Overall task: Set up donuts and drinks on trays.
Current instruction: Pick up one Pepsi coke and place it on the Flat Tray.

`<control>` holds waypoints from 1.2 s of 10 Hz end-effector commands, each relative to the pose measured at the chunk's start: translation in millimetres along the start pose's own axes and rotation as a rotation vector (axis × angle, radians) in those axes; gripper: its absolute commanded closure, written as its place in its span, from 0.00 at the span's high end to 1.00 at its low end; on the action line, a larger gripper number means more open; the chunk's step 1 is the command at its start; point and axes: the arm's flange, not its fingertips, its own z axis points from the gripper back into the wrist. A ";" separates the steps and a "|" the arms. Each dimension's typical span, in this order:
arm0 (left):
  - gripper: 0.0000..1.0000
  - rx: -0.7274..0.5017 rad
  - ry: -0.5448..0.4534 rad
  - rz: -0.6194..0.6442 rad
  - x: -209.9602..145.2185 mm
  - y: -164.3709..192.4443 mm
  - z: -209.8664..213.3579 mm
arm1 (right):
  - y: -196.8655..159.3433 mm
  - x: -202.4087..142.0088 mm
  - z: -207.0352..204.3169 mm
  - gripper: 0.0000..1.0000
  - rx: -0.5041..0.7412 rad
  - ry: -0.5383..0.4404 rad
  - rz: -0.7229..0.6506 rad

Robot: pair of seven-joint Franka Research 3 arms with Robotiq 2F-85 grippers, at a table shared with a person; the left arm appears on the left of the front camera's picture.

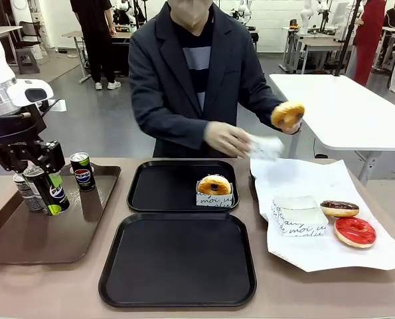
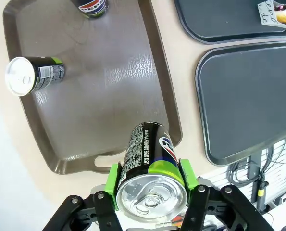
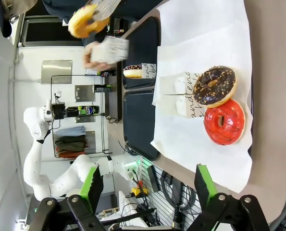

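Observation:
My left gripper (image 1: 50, 194) is shut on a black Pepsi can (image 2: 150, 159), held just above the near end of the brown tray (image 2: 99, 86). Two more cans stay on that tray, one at its back (image 1: 83, 171) and one behind my gripper (image 1: 24, 193). A chocolate donut in a white box (image 1: 214, 189) sits on the far black tray (image 1: 157, 189). The near black tray (image 1: 177, 262) is bare. The person holds a yellow donut (image 1: 288, 114) in one hand and a white paper box (image 1: 267, 146) in the other. My right gripper (image 3: 148, 188) hangs open off the near side of the white sheet.
On the white paper sheet (image 1: 303, 176) at the right lie an empty printed box (image 1: 298, 216), a chocolate donut (image 1: 339, 209) and a red donut (image 1: 355, 232). The person leans over the far table edge. A white table stands behind at the right.

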 end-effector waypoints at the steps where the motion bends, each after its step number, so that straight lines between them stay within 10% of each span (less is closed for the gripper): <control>1: 0.59 -0.004 0.001 -0.006 1.8 1.5 0.9 | 0.7 -1.0 0.9 1.00 0.007 0.001 0.001; 7: 0.59 0.000 0.006 0.000 0.8 0.4 -2.2 | 0.7 -1.0 0.9 1.00 0.007 0.001 0.001; 12: 0.59 -0.053 -0.011 -0.047 69.4 -59.8 -26.2 | 0.7 -1.0 0.9 1.00 0.007 0.001 0.001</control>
